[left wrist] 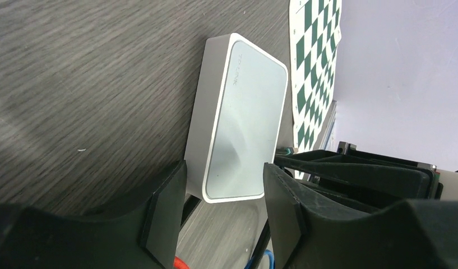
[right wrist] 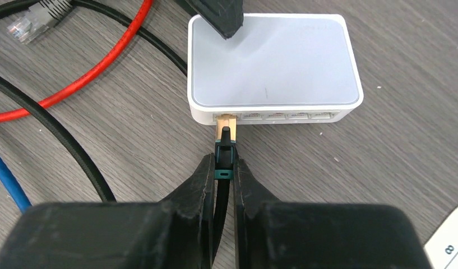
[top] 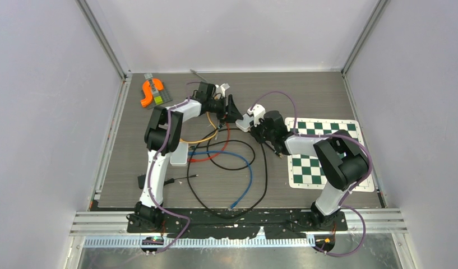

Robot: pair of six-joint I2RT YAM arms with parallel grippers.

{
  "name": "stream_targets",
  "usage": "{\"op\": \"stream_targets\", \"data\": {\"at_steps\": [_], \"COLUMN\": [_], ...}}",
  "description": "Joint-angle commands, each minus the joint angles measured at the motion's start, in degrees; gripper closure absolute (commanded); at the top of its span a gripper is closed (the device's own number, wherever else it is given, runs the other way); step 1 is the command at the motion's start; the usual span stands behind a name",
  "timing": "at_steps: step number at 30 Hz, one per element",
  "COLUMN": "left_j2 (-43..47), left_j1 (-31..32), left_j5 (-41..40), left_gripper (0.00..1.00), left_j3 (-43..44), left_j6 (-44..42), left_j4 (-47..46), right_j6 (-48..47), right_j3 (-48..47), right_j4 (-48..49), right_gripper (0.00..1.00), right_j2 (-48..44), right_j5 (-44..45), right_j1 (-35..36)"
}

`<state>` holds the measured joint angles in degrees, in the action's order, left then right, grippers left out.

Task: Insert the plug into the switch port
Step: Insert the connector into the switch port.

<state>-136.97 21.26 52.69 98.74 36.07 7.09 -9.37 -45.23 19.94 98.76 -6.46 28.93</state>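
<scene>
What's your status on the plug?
Right pincer shut on plug, tip at end port of switch. Left pincer open by switch. Nothing in the way.

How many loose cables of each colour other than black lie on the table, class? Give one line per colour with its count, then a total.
orange cable: 1
red cable: 1
blue cable: 1
grey cable: 1
Total: 4
</scene>
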Motion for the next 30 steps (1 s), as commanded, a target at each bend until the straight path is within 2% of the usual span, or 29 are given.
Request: {"op": "stream_targets", "data": {"at_steps": [1, 10, 15, 22, 30], "left_j2": [4.4, 5.0, 4.7, 5.1, 4.5], "left_j1": [4.2, 4.4, 4.5, 4.5, 4.5], "left_j5": [12.1, 15.9, 16.3, 14.5, 13.1], "left_gripper": [0.47, 0.49, 0.50, 0.51, 0.53], "left_j3": [-0.9, -4.7, -4.9, -5.1, -4.0], "left_j6": [5.0, 11.7, 11.7, 10.5, 8.4], "left_j4": [-1.1, -12.9, -13.9, -14.7, -11.5], "right_j6": [-3.6, -9.0, -11.2, -15.2, -17.3], "right_j3": [-4.8, -10.0, -12.7, -21.0, -27.4], "right_j4": [8.3, 5.1, 0.5, -15.6, -26.2], "right_gripper": [0.95, 0.95, 0.95, 0.95, 0.95], "right_j2": [-3.8, -0.6, 0.6, 1.7, 4.6], "right_j5": [-1.4, -6.1, -6.5, -7.6, -7.6], "right_j1": [0.8, 0.7, 0.6, 0.3, 0.2]}}
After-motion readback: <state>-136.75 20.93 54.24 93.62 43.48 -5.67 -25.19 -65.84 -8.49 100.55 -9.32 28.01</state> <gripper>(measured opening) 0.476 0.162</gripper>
